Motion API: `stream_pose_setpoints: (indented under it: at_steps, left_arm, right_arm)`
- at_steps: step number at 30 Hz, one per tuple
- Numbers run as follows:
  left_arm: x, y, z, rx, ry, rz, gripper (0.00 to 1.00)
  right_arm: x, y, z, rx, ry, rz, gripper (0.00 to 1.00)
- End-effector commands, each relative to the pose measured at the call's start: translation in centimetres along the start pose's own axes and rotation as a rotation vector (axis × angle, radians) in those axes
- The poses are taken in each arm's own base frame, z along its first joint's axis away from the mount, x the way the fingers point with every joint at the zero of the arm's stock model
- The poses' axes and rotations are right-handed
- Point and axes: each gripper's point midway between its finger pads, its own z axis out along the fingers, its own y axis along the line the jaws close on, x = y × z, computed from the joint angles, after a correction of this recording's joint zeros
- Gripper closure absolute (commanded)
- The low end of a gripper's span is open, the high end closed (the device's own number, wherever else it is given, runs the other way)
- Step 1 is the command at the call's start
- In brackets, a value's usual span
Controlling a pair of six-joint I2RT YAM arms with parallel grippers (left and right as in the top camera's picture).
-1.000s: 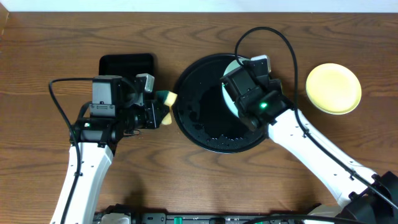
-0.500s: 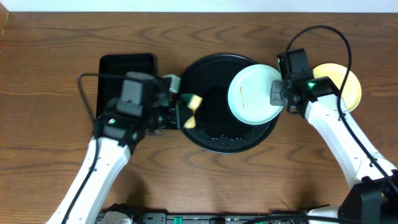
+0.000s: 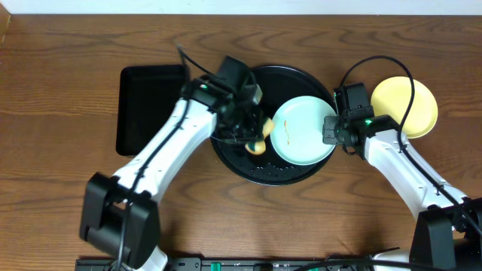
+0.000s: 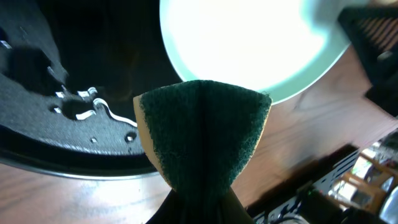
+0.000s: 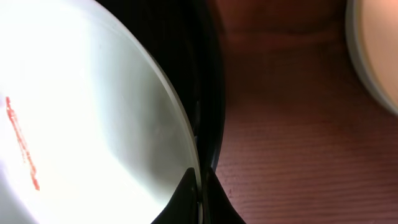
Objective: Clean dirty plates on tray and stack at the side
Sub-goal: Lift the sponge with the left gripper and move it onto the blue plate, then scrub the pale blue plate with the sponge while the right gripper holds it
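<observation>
A pale mint-blue plate point(image 3: 301, 129) with a thin orange-brown smear point(image 5: 22, 146) lies over the right half of the large round black tray point(image 3: 233, 154). My right gripper point(image 3: 331, 128) is shut on the plate's right rim point(image 5: 186, 158). My left gripper point(image 3: 256, 135) is shut on a green-and-yellow sponge point(image 4: 202, 134), held just left of the plate over the tray. A pale yellow plate point(image 3: 407, 105) lies on the table to the right, its edge showing in the right wrist view point(image 5: 373, 56). A third plate is not in view.
A smaller rectangular black tray point(image 3: 147, 105) lies at the left of the round tray. Water beads glisten on the round tray's floor point(image 4: 87, 109). Black cables loop above both arms. The wooden table point(image 3: 60, 90) extends around the trays.
My left arm has swung right, carrying the sponge from the tray's left rim to the plate's left edge. The plate and my right gripper have shifted down.
</observation>
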Motion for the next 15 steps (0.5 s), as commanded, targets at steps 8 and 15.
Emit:
stream_pose_setpoints:
  at_steps: [8,15]
  left_arm:
    - [2.4,-3.4,2.5,0.048,0.103,0.086,0.92]
    - [3.2,-3.6,4.5,0.03,0.152,0.054,0.92]
  right_arm:
    - [0.5,-0.2,0.1,-0.011,0.011,0.001,0.99]
    - [0.7,-0.2,0.1,-0.009,0.016,0.0,0.99]
